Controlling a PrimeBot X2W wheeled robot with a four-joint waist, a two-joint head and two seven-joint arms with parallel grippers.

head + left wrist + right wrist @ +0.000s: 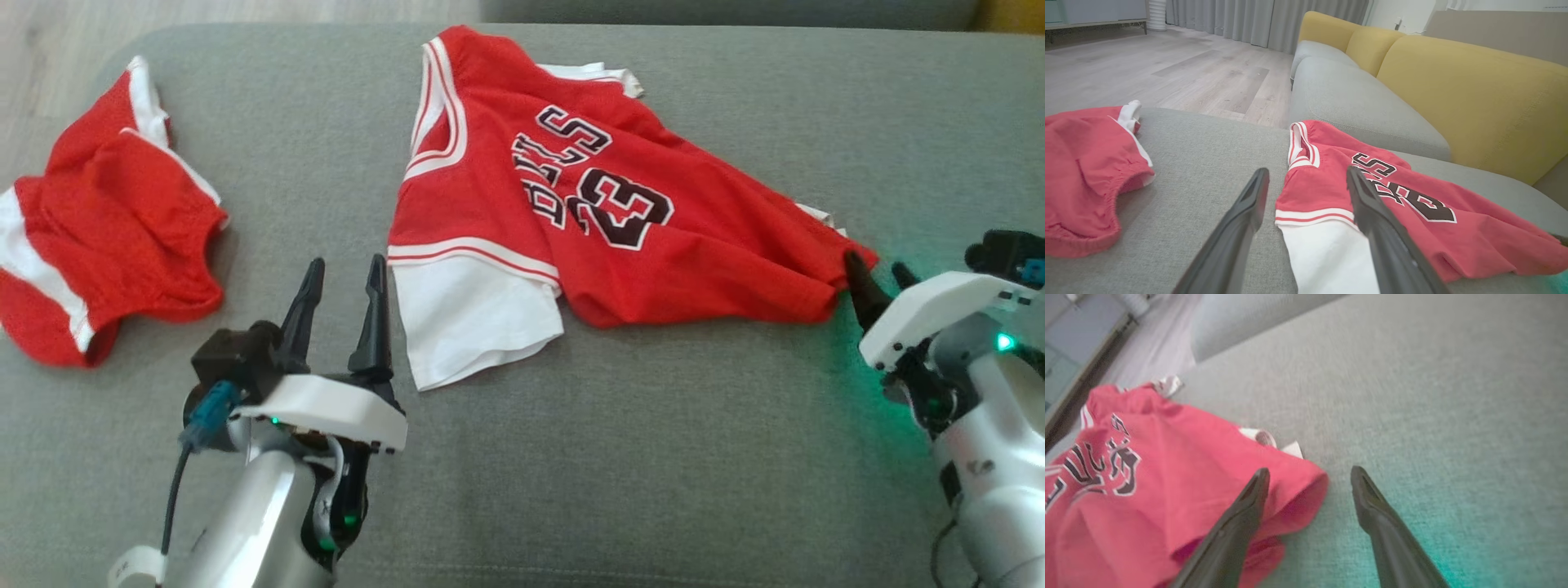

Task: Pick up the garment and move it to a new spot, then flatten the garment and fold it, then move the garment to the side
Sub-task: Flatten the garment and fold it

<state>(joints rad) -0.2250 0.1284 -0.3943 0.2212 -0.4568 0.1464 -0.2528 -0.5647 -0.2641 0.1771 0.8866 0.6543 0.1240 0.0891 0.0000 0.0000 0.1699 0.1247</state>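
One red jersey, numbered 23, its creased lettering only partly legible, lies on grey sofa cushion, left gripper by its white sleeve, right gripper at its hem corner, both spread, pinching nothing.

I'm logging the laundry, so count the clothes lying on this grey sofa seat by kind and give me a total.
Jerseys: 1, the red jersey with the number 23
Shorts: 1, the red shorts with white stripes
Total: 2
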